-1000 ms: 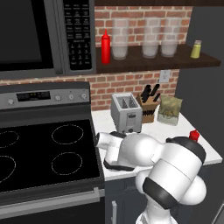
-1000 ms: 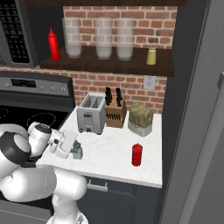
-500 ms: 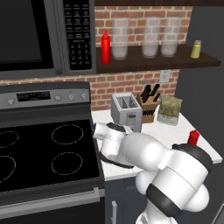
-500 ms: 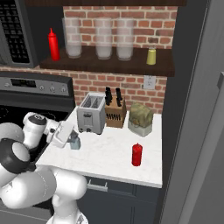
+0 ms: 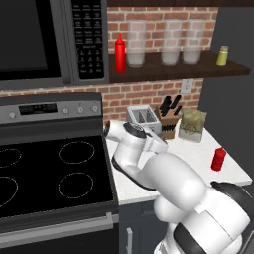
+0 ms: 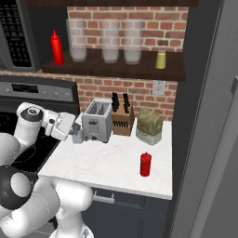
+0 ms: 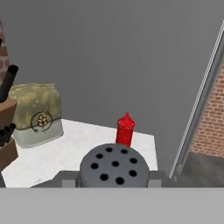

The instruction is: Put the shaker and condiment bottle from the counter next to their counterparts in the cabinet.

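White marble desk [image 6: 107,162] under a red brick wall [image 6: 139,88]. Beside the toaster [image 6: 96,120], the hand [image 6: 74,135] is clamped on the shaker [image 6: 77,135], lifted off the desk; the condiment bottle [image 6: 146,164] stands well right of the toaster.

The white marble counter [image 6: 111,165] carries a silver toaster [image 6: 96,120], wooden knife block [image 6: 122,121], green-beige bag [image 6: 148,126] and stout red squeeze bottle [image 6: 146,164].

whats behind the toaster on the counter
Behind and beside the toaster stands a wooden knife block with dark handles, against the brick wall. The toaster covers the block's lower left part and the wall foot behind it.
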Controlling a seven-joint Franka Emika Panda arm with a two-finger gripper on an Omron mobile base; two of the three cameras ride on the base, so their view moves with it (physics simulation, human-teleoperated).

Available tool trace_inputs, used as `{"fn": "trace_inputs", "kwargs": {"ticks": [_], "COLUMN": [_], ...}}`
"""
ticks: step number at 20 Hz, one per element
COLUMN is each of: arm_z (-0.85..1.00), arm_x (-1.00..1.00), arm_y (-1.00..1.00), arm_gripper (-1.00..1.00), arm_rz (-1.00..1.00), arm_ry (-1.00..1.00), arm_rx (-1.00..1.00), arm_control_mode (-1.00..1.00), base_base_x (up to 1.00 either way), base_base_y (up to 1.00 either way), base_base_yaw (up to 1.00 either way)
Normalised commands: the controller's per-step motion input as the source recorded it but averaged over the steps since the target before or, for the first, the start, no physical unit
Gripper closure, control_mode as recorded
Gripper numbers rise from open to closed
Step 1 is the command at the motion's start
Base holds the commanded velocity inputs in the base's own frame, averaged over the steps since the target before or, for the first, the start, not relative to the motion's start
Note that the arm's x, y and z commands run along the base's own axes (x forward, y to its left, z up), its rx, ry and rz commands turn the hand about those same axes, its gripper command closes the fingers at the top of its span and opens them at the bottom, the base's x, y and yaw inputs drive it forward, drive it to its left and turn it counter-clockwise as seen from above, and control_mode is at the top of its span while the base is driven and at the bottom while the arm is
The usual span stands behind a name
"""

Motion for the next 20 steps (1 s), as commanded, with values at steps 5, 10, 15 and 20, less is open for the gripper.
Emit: {"fn": "trace_inputs", "kwargs": {"ticks": [5, 10, 15, 20], "arm_z": [0.69, 0.46, 0.35, 0.26], "arm_x": [-0.01, -0.14, -0.17, -0.04], "arm_y": [-0.23, -0.38, -0.53, -0.72], "arm_gripper": [1.0, 1.0, 1.0, 1.0], "arm_rz": [0.18, 0.33, 0.34, 0.3], "arm_ry": [0.0, 0.0, 0.0, 0.0], "arm_rx": [0.0, -0.01, 0.0, 0.0], "arm_control_mode": [-1.0, -1.0, -1.0, -1.0], "base_base_x": [0.0, 0.0, 0.0, 0.0], "base_base_y": [0.0, 0.0, 0.0, 0.0], "base_base_yaw": [0.0, 0.0, 0.0, 0.0]}}
